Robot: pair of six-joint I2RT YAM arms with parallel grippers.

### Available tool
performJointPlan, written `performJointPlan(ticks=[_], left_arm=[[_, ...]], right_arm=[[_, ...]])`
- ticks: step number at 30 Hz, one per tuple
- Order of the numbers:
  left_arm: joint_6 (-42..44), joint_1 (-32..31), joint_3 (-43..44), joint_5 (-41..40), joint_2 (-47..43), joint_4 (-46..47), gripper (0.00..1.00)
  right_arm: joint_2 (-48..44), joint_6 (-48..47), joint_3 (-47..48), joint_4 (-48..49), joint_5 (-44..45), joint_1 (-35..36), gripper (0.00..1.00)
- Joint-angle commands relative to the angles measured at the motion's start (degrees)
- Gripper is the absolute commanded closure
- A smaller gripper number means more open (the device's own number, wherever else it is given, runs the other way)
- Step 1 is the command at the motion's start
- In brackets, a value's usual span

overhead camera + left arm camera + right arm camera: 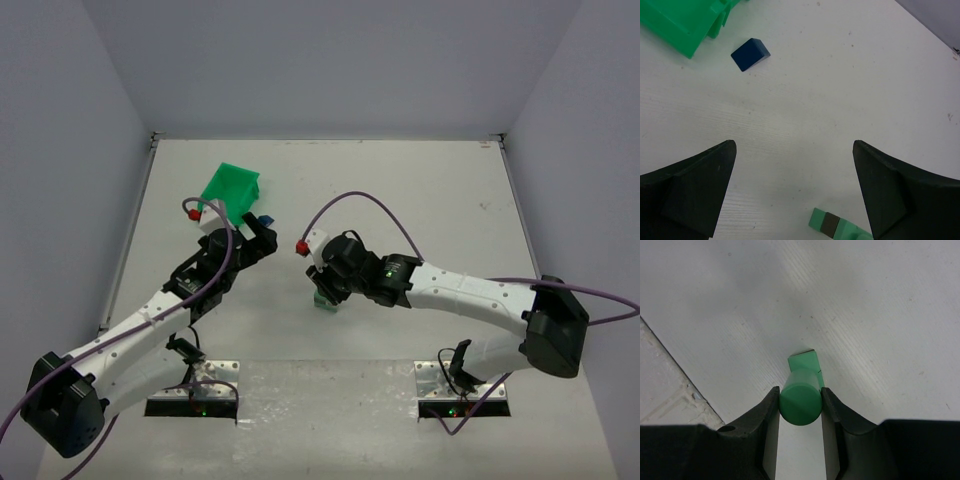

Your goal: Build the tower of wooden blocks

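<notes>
My left tool (pixel 794 145) hangs spread wide above the white surface (pixel 840 90), gripping nothing. Beyond its fingers the dark blue roof-shaped block (pixel 750 54) lies just beside the green bin (pixel 675 25). Further right, near the middle of the surface, my right tool (pixel 800 390) pinches a green cylinder (pixel 800 402) over a pale green block (pixel 805 361). I cannot tell whether the two touch.

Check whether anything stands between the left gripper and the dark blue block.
Nothing visible does. Only bare table lies between the open left gripper and the dark blue block. The green bin sits beside the block, off the path.
</notes>
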Motion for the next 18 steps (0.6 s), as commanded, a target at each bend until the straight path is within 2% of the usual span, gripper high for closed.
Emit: performJointPlan(ticks=[1,18], left_arm=[[0.7,0.4,0.8,0.6,0.1,1.6,0.0],[1.0,0.5,0.9,1.0,0.6,1.8,0.0]], right_arm=[[-0.1,0.2,2.5,1.5,0.8,0.3,0.79],[0.9,-0.5,2.7,1.6,2.3,0.3,0.76]])
